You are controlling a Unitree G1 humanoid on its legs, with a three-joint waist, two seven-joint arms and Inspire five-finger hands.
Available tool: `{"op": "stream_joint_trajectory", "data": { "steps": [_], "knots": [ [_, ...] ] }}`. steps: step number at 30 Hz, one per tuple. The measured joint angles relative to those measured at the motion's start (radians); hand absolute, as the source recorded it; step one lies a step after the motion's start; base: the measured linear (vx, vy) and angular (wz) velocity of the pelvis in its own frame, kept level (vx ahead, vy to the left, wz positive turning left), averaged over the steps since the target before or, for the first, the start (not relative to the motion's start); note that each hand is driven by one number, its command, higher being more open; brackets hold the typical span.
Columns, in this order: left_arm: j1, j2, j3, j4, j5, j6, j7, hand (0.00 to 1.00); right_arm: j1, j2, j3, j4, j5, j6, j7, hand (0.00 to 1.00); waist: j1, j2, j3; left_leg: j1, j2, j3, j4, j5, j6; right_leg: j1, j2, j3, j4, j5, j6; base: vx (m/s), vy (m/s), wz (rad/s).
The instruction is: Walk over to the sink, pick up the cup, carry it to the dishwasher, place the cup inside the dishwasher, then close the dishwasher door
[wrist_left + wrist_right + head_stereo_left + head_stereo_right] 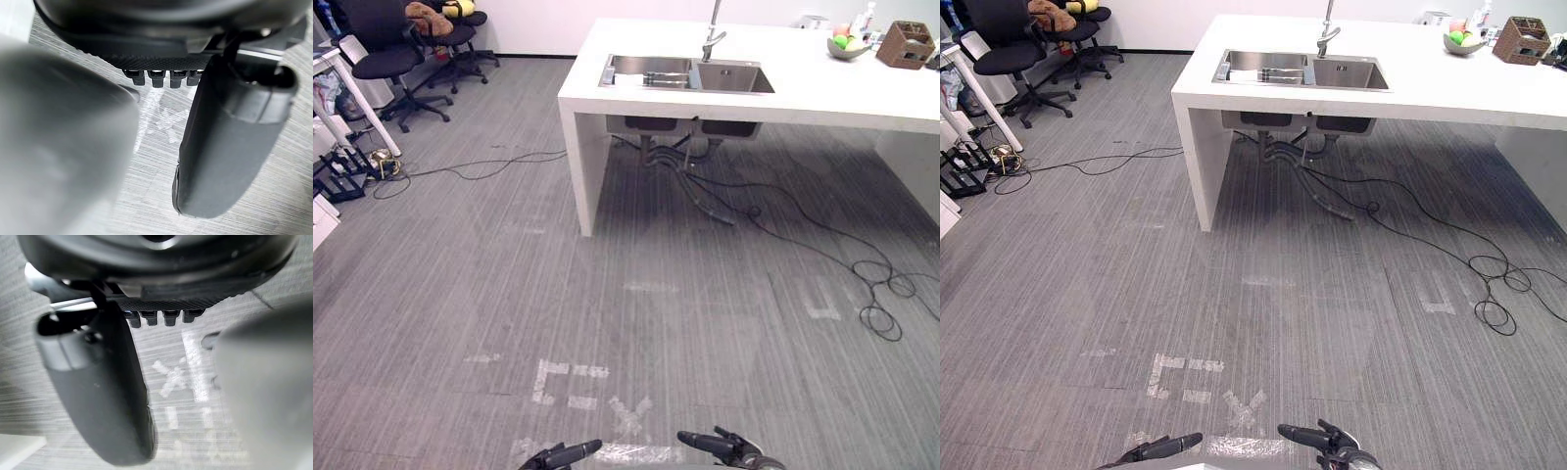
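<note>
Left eye view | left robot hand (566, 454), right robot hand (724, 448): fingers straight, holding nothing | sink (685, 74) in white bench (822, 93); cup indiscernible at this range | floor tape marks (570, 384) unreadable

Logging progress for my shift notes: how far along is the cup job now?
Nothing looks done yet. The steel double sink in the white counter lies far ahead across grey floor, beyond white tape marks. The left hand and right hand hang low, open and empty. Left: the walk, the pickup, carrying, loading, closing.
</note>
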Motion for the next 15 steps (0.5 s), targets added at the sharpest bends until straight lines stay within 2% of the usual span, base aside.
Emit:
{"op": "stream_joint_trajectory", "data": {
  "steps": [5,9,15],
  "knots": [
    [0.001,-0.028,-0.005,-0.001,-0.077,-0.054,0.096,1.00,0.005,0.000,0.000,-0.001,0.077,-0.026,0.002,1.00,-0.001,-0.001,0.005,0.007,-0.003,-0.002,0.000,-0.002,-0.002,0.010,-0.003,-0.005,0.000,0.000,0.000,-0.01,0.000,0.01],
    [0.006,-0.041,0.008,0.000,-0.119,-0.101,0.160,1.00,0.005,0.002,-0.001,-0.004,0.122,-0.025,0.007,1.00,0.000,-0.007,0.014,0.006,-0.005,-0.009,0.002,-0.001,-0.002,0.011,-0.005,-0.018,0.002,0.000,-0.001,-0.02,-0.009,0.04],
    [0.022,-0.060,0.036,-0.001,-0.120,-0.162,0.197,1.00,0.009,0.002,-0.005,-0.006,0.159,-0.021,0.009,1.00,0.003,-0.008,0.014,0.007,-0.009,-0.022,0.003,-0.001,-0.002,0.014,-0.008,-0.031,0.005,0.000,-0.001,-0.02,-0.006,0.07]
  ]
}}
